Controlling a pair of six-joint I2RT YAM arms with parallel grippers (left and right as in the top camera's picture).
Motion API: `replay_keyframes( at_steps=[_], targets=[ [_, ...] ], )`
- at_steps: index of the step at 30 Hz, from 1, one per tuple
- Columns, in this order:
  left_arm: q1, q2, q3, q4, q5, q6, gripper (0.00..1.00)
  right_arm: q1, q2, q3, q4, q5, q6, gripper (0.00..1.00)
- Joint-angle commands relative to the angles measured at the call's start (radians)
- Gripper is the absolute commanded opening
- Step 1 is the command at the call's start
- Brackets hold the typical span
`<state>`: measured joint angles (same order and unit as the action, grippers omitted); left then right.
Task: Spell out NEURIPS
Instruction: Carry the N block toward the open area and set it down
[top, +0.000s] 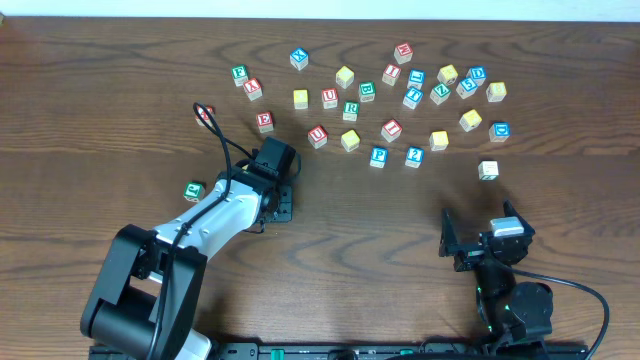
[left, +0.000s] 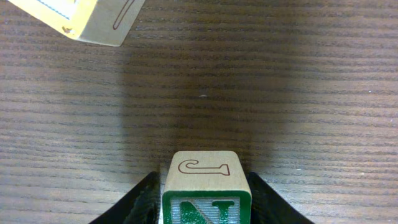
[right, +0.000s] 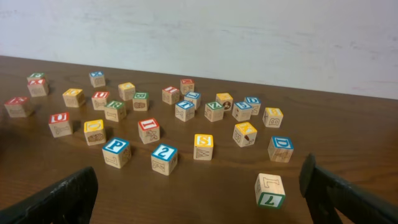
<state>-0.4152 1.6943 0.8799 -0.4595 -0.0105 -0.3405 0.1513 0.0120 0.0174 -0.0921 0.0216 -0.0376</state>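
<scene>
**N at the left gripper – first letter going down**

The N cube (left: 206, 186) sits on the table (top: 360, 250) between the fingers of the left gripper (left: 202, 176), with its green N facing the wrist camera. The jaws flank it very closely. The frames do not show whether they are clamped on it or just off its sides, so I cannot tell the grip. On the overhead view this spot is at about 8 o'clock of the table, and the arm hides the cube there. A pale cube (left: 93, 22) with an unreadable letter lies at 11 o'clock of the N in the wrist view, well apart from it.

The step in hand looks like setting N down as the start of the word, with nothing laid beside it yet. The other letters wait in the loose scatter toward 12 and 1 o'clock:
- E cube (top: 264, 121)
- U cube (top: 318, 135)
- I cube (right: 148, 129)
- P cube (right: 116, 149)
- S cube (right: 203, 146)

The right gripper (right: 199, 186) hangs at 5 o'clock with its jaws wide apart and nothing in them.

The next move probably calls for the left jaws to part fully and lift straight up – any sideways drag could twist the N. After that comes the E, which lies close by at roughly 12 o'clock of that gripper and belongs just to the N's right.
</scene>
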Motion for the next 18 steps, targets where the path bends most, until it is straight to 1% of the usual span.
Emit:
replay_keyframes(
  at_steps=[1,10,12,14,15,18],
  targets=[
    [-0.003,0.004,-0.003,-0.002,-0.016,-0.002,0.44,-0.010,-0.005,-0.003,-0.002,0.002,-0.012,0.99],
    [-0.003,0.003,0.014,-0.010,-0.016,0.006,0.45,-0.010,-0.005,-0.003,-0.002,0.002,-0.012,0.99],
    [-0.003,0.001,0.024,-0.014,0.003,0.019,0.45,-0.010,-0.005,-0.003,-0.002,0.002,-0.012,0.99],
    [-0.003,-0.008,0.031,-0.014,0.022,0.032,0.46,-0.010,-0.005,-0.003,-0.002,0.002,-0.012,0.99],
    [-0.003,-0.013,0.035,-0.018,0.021,0.032,0.49,-0.010,-0.005,-0.003,-0.002,0.002,-0.012,0.99],
    [-0.003,-0.037,0.040,-0.022,0.022,0.033,0.50,-0.010,-0.005,-0.003,-0.002,0.002,-0.012,0.99]
  ],
)
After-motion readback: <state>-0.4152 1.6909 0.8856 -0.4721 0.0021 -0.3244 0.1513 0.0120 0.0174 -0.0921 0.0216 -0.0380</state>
